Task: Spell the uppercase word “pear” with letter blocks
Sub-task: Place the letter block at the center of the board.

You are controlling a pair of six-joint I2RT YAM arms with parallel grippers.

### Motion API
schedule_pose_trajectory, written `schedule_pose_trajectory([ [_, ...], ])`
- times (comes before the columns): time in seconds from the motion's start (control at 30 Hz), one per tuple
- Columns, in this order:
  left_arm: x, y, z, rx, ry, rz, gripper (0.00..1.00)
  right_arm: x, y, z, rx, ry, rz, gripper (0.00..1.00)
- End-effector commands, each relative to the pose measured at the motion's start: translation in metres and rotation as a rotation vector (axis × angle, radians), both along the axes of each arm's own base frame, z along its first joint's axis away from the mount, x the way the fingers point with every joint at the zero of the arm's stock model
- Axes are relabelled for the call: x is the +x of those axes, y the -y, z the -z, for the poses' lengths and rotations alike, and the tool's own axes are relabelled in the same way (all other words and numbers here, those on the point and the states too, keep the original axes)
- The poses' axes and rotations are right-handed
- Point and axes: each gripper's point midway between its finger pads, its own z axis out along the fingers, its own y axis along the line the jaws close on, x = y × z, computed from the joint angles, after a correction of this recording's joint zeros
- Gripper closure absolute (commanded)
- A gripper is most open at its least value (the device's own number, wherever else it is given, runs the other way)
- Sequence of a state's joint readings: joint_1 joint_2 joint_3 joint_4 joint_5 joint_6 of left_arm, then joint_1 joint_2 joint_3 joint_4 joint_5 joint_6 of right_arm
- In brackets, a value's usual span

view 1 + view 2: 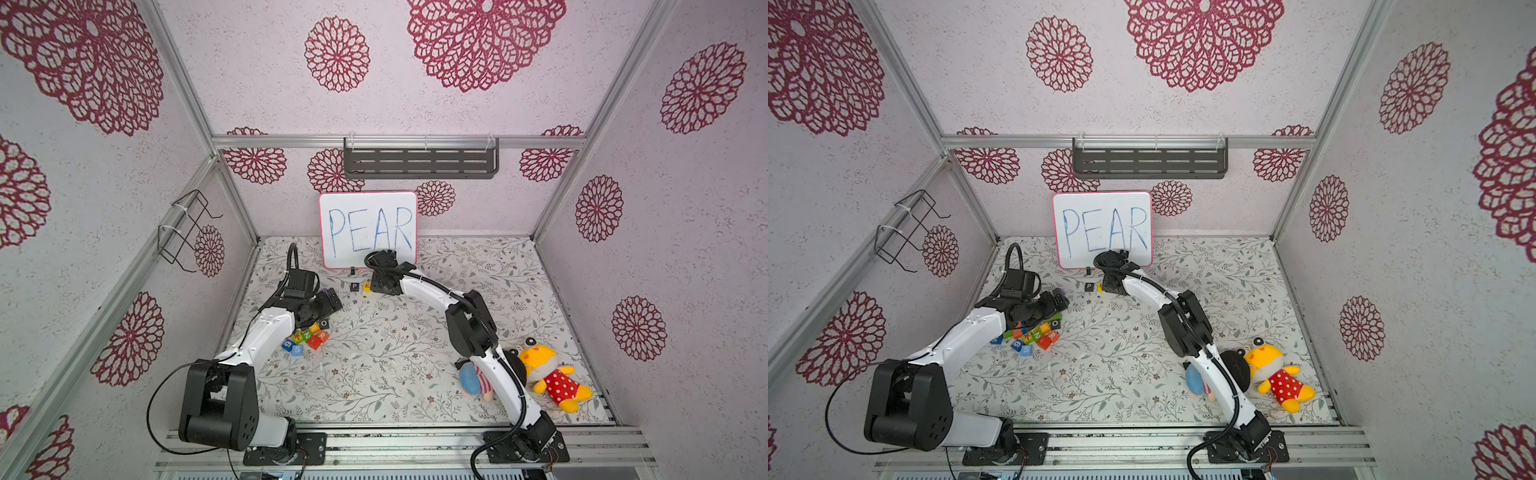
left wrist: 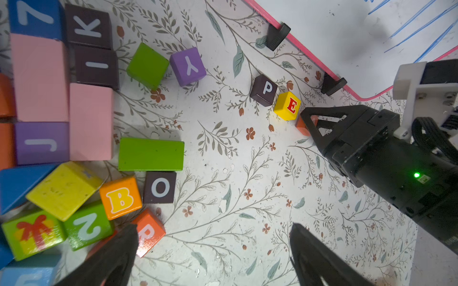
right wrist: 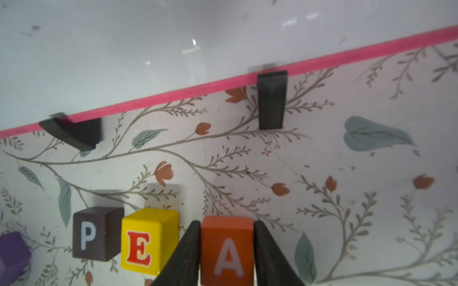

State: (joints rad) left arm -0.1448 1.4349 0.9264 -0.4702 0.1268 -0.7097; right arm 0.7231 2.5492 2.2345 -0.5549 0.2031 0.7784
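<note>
Three letter blocks stand in a row in front of the whiteboard: a dark block with a white P (image 3: pixel 96 232) (image 1: pixel 354 286), a yellow block with a red E (image 3: pixel 148 240) (image 2: pixel 287 106), and an orange block with a white A (image 3: pixel 226 250). My right gripper (image 3: pixel 226 222) is opening around the A block, a finger against each side, and the block sits on the table just right of the E. An orange R block (image 2: pixel 148 231) (image 1: pixel 323 336) lies at the edge of the pile. My left gripper (image 2: pixel 214 229) (image 1: pixel 332 301) hovers open beside the R, holding nothing.
The whiteboard (image 1: pixel 368 228) with "PEAR" in blue stands on black feet (image 3: pixel 271 101) just behind the row. A pile of other coloured blocks (image 2: pixel 62 123) lies under the left arm. Two plush toys (image 1: pixel 548 374) (image 1: pixel 473 378) lie near the right arm's base.
</note>
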Motion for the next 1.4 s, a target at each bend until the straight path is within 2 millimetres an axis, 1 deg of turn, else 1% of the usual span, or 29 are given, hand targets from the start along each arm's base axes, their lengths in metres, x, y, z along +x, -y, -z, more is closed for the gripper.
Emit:
schedule_pose_trajectory([
  [0.0,-0.003,-0.003,-0.001,-0.005,0.001,-0.007,0.02,-0.001,-0.001,-0.001,0.003,-0.009,0.002,0.60],
  [0.1,-0.005,-0.004,-0.002,-0.006,0.002,-0.008,0.02,0.000,-0.003,-0.005,0.013,-0.003,0.002,0.57],
  [0.23,-0.008,-0.005,-0.002,-0.007,0.000,-0.015,0.02,0.002,-0.004,-0.017,0.027,0.016,-0.001,0.53],
  [0.37,-0.015,-0.007,-0.005,-0.014,-0.002,-0.026,0.02,0.005,-0.001,-0.042,0.035,0.050,-0.010,0.51],
  [0.5,-0.027,-0.013,-0.013,-0.004,0.002,-0.046,0.02,0.000,0.000,-0.067,0.062,0.081,-0.015,0.49],
  [0.6,-0.042,-0.021,-0.016,0.015,0.002,-0.070,0.02,-0.012,-0.003,-0.078,0.096,0.090,-0.023,0.49],
  [0.7,-0.055,-0.027,-0.017,-0.001,0.012,-0.096,0.02,-0.027,-0.004,-0.087,0.091,0.102,-0.038,0.48],
  [0.8,-0.066,-0.032,-0.015,-0.021,0.002,-0.121,0.02,-0.050,-0.009,-0.089,0.104,0.089,-0.051,0.48],
  [0.87,-0.072,-0.039,-0.010,-0.018,-0.021,-0.149,0.02,-0.071,-0.021,-0.088,0.126,0.078,-0.068,0.48],
  [0.93,-0.074,-0.043,-0.006,-0.024,-0.033,-0.158,0.02,-0.089,-0.035,-0.084,0.153,0.060,-0.078,0.48],
  [1.03,-0.076,-0.050,0.002,-0.024,-0.064,-0.179,0.02,-0.109,-0.060,-0.074,0.212,0.013,-0.100,0.47],
  [1.1,-0.078,-0.055,0.004,-0.017,-0.077,-0.186,0.02,-0.121,-0.077,-0.071,0.250,-0.007,-0.122,0.46],
  [1.2,-0.080,-0.061,0.000,-0.006,-0.065,-0.208,0.02,-0.137,-0.103,-0.067,0.284,-0.025,-0.168,0.43],
  [1.33,-0.082,-0.066,-0.007,-0.008,-0.041,-0.231,0.02,-0.152,-0.132,-0.059,0.270,-0.037,-0.228,0.37],
  [1.37,-0.082,-0.067,-0.009,-0.007,-0.040,-0.233,0.02,-0.154,-0.137,-0.055,0.259,-0.041,-0.241,0.34],
])
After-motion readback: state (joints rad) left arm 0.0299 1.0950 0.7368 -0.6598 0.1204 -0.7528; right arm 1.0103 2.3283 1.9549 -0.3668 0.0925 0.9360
